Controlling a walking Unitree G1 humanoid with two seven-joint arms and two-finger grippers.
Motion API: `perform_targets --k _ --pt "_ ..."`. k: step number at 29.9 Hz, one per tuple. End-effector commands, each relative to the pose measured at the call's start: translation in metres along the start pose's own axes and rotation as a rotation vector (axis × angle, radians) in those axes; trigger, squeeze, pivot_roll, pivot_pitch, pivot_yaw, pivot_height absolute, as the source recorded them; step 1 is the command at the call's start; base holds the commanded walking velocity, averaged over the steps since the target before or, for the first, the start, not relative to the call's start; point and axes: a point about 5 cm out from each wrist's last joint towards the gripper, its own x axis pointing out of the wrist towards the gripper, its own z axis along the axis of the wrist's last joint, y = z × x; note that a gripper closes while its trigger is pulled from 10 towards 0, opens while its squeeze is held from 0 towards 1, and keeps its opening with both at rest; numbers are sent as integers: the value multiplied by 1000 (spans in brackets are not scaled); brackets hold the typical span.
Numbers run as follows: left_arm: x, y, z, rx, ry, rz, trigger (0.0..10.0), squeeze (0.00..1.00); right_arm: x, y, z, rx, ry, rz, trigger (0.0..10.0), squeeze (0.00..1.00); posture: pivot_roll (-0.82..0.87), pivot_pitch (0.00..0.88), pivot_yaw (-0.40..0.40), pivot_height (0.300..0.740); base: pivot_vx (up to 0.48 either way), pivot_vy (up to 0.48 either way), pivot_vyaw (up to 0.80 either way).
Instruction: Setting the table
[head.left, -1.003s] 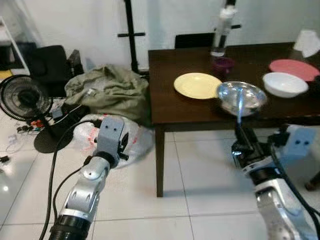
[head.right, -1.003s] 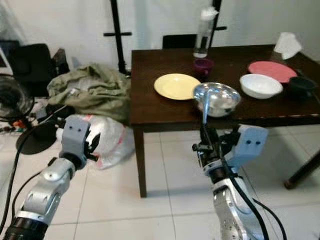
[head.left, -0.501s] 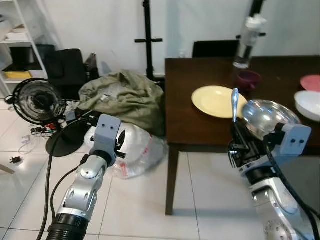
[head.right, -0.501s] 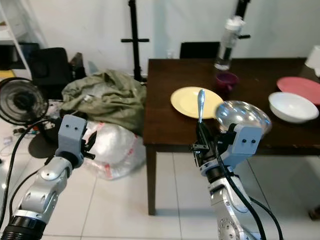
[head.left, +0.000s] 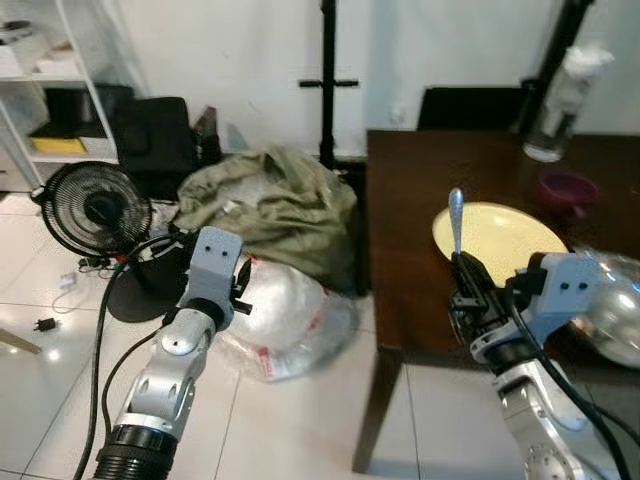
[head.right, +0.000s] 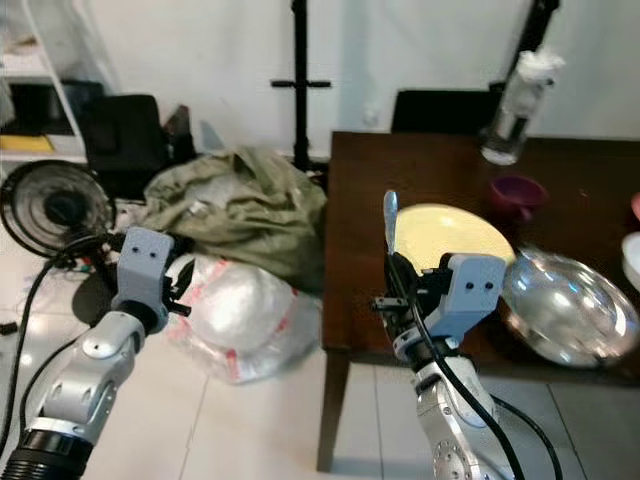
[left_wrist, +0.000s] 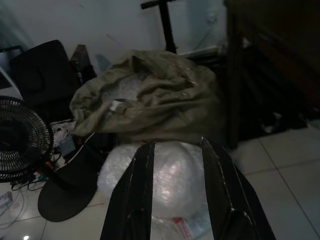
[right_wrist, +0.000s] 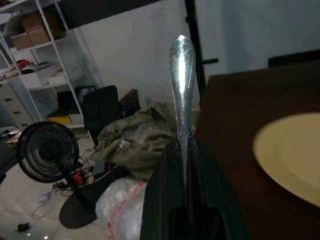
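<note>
Your right gripper (head.right: 391, 270) has its fingers clamped on a silver utensil (head.right: 390, 222), which stands upright above the near edge of the dark desk (head.right: 420, 190), just in front of the yellow plate (head.right: 450, 232). To do this step well, I think you should carry it forward over the desk, turn the wrist until the handle lies flat, and set it down on bare wood beside the plate — not on the plate itself. Keep away from the steel bowl (head.right: 570, 318), which sits close to the desk edge on your right side and could be pushed off.

The utensil is slim and shiny, with a rounded flat end pointing up; the part inside the fingers is hidden, so I cannot tell if it is a spoon or a fork. It looks smooth, so it may slip when you tilt it — go slowly.

Your left gripper (left_wrist: 177, 192) hangs idle with its fingers apart, over the floor near the plastic bag (head.left: 285, 320).
</note>
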Motion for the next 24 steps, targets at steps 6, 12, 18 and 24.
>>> perform_targets --k 6,12,18,24 --pt "-6 -9 -10 -26 45 -76 10000 0 -3 -11 -21 -114 140 -85 10000 0 -69 106 127 740 0 0 0" --pt "-6 -11 -10 -35 43 -89 10000 0 -6 -27 -31 -179 205 -181 10000 0 -68 98 123 740 0 0 0" --pt "-4 -10 -8 -46 52 -114 10000 0 -8 -40 -37 -213 248 -258 10000 0 -68 98 123 740 0 0 0" --pt "5 4 10 -46 51 -162 10000 0 -7 -32 -49 -81 279 -223 10000 0 -51 128 125 740 0 0 0"
